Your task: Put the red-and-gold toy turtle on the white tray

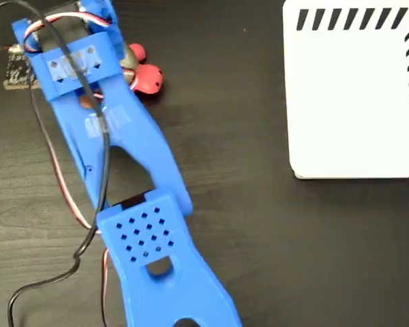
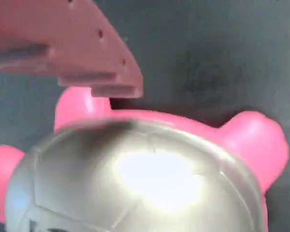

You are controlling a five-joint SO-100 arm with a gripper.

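The small squishy toy turtle with a shiny domed metallic shell and coral-pink head and feet (image 2: 150, 179) fills the wrist view, its shell right under the camera and catching a bright glare. One flat finger (image 2: 87, 58) of the gripper reaches in from the upper left of that view and ends just above the shell's far edge, beside one of the turtle's feet; the other finger is out of sight, so whether the claw is spread or pinching the turtle cannot be told.

In the fixed view the blue plastic arm (image 1: 133, 204) stretches from the bottom edge up to the top left corner of the dark wood-grain table (image 1: 259, 238). Only the turtle's red parts (image 1: 147, 78) peek out from beside the arm's wrist, near the table's top edge. The large flat white rectangular tray with black diagonal stripes along its top and right edges (image 1: 347, 109) lies at the table's top right corner, well apart from the turtle.
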